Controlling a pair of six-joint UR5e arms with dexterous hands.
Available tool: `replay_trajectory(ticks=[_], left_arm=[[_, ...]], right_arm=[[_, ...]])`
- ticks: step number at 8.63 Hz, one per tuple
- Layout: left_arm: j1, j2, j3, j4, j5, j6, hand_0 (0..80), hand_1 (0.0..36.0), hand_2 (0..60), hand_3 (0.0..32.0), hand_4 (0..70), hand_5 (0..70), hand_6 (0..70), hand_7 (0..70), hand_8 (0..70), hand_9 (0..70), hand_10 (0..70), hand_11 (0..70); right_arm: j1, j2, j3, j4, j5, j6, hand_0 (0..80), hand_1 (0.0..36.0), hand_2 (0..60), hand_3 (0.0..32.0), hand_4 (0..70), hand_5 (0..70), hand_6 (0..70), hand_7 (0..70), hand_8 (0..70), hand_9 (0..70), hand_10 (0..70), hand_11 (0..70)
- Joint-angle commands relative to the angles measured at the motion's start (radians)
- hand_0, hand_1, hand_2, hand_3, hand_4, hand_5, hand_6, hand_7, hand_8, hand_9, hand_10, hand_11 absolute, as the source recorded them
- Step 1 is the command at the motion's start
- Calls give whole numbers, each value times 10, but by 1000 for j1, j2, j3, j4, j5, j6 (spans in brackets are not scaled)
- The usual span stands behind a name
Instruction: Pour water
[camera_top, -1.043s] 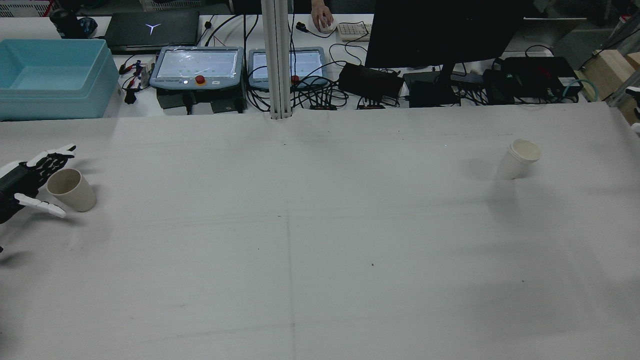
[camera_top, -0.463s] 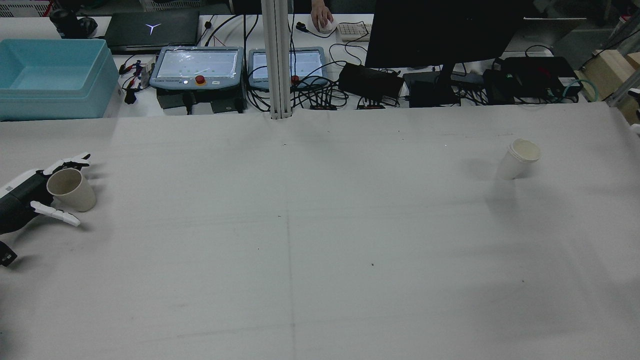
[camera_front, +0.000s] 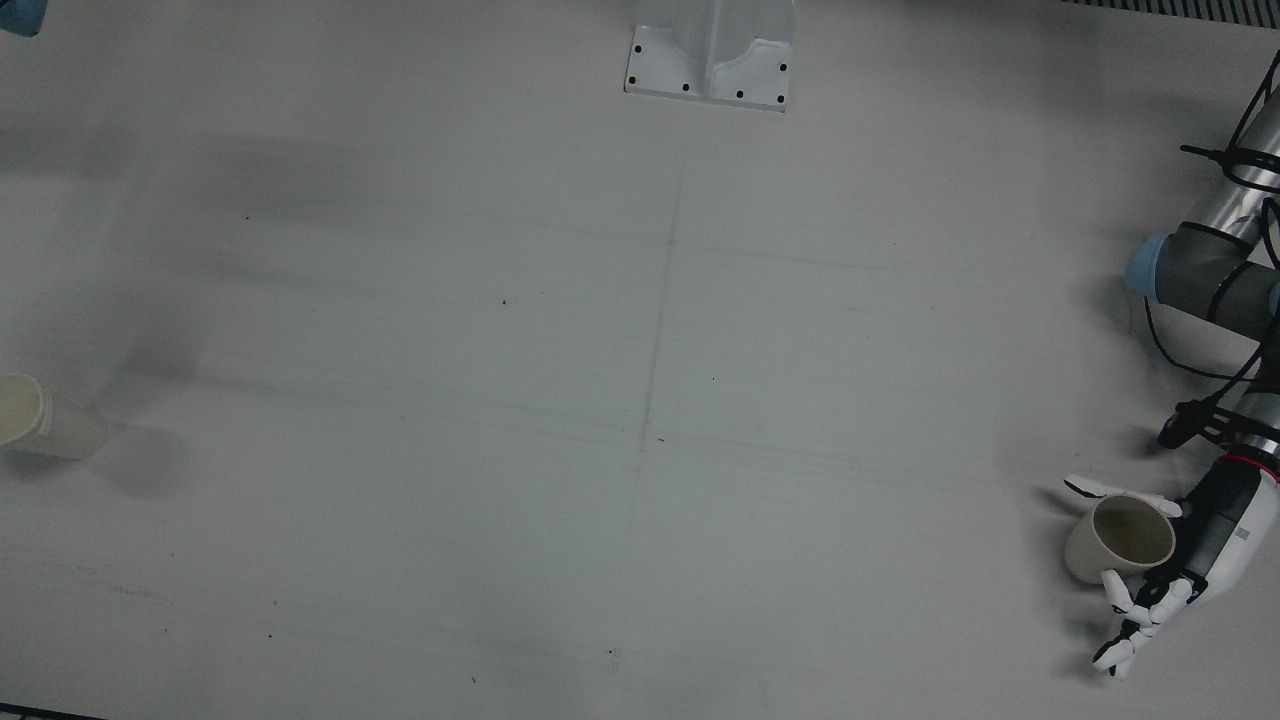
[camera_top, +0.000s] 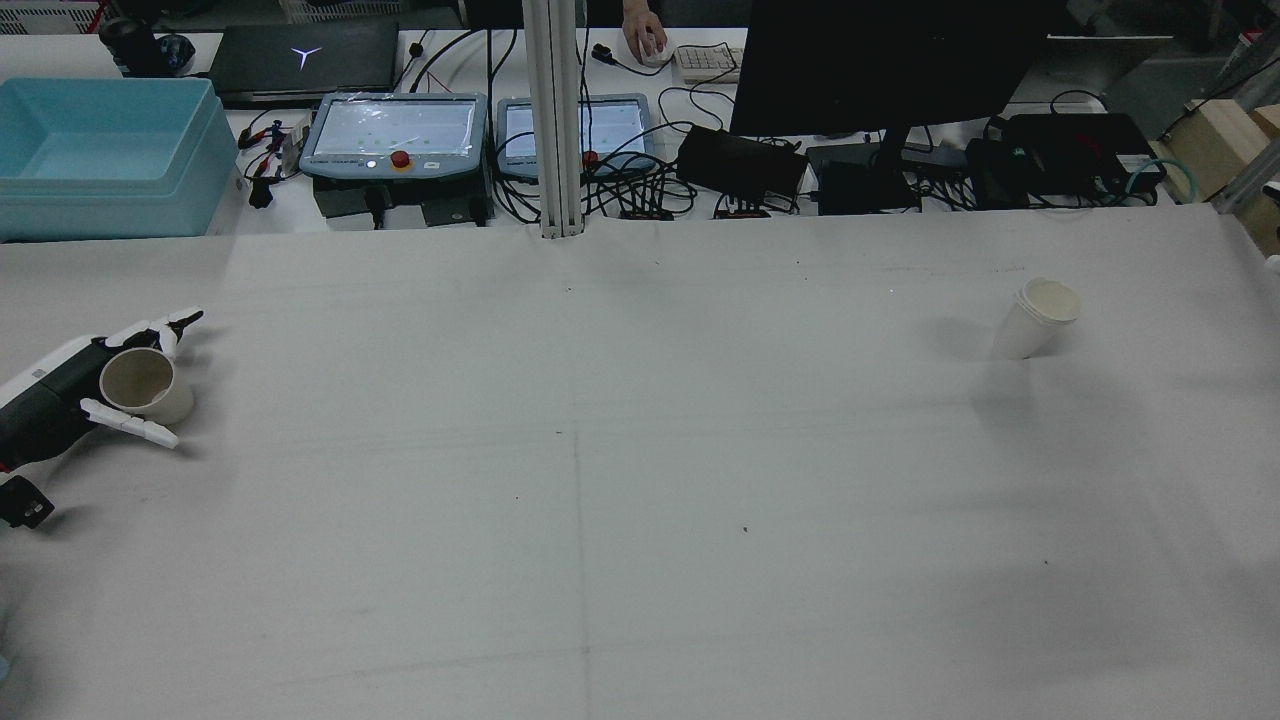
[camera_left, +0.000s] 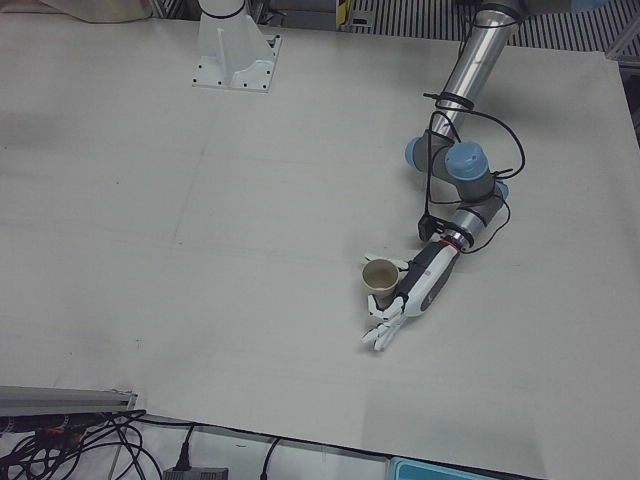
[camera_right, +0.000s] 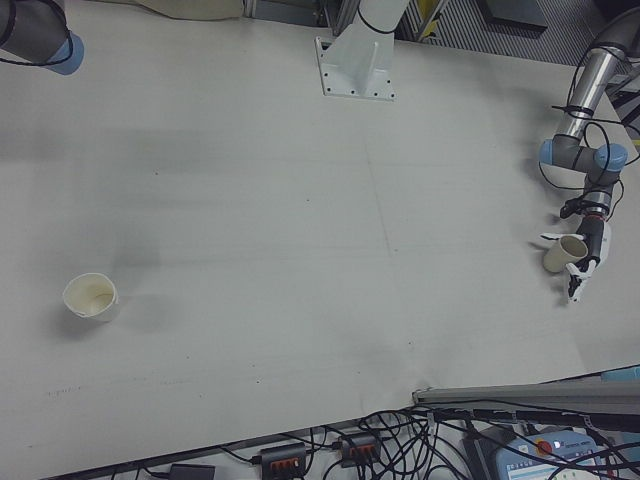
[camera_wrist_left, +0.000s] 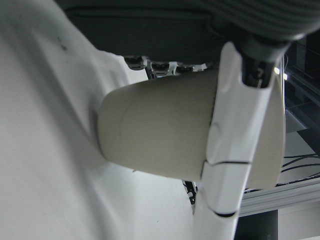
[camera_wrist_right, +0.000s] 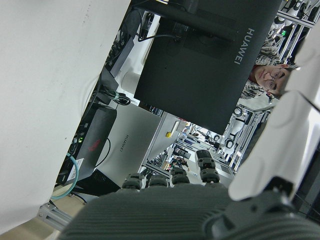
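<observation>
- Front view: tan cup (camera_front: 1118, 539) lower right, upright, mouth open; left hand (camera_front: 1150, 560) cupped around it, fingers spread either side, whether they press it is unclear. White cup (camera_front: 22, 418) at left edge.
- Rear view: tan cup (camera_top: 142, 384) mid-left, white cup (camera_top: 1040, 316) upper right, well apart; right hand barely seen.
- Left-front view: left hand (camera_left: 405, 298) low on table (camera_left: 200, 200).
- Left hand view: one finger (camera_wrist_left: 235, 145) lies across the cup wall (camera_wrist_left: 160, 132), plain beige.
- Right hand view: right hand (camera_wrist_right: 210, 205) holds nothing, how far open cannot be told; monitor (camera_wrist_right: 210, 55) fills the upper part.

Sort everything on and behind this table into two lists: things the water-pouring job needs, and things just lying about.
Needed:
- beige paper cup
- white paper cup
- left hand, fingers either side of the beige cup

Lying about:
- blue tub
- teach pendants
- laptop
- monitor
</observation>
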Motion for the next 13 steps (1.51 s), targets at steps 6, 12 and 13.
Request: replay_trajectory(ticks=[6, 12, 13], left_arm=[[1, -48, -84, 195, -53, -182, 618, 360, 600, 0, 700, 700, 136, 262, 98, 83, 60, 107], [-9, -40, -261, 343, -49, -249, 696, 360, 600, 0, 700, 700, 131, 266, 97, 78, 47, 90], [-15, -39, -264, 344, -49, -263, 728, 360, 600, 0, 700, 700, 127, 260, 96, 77, 47, 90]], right_arm=[[50, -42, -20, 108, -9, 25, 456, 112, 71, 0, 40, 153, 29, 85, 20, 14, 34, 60], [-101, 174, -497, 444, 0, -13, 505, 193, 142, 0, 62, 177, 43, 97, 15, 5, 39, 76], [-167, 194, -510, 456, 41, -21, 499, 188, 139, 0, 62, 181, 38, 97, 12, 5, 30, 62]])
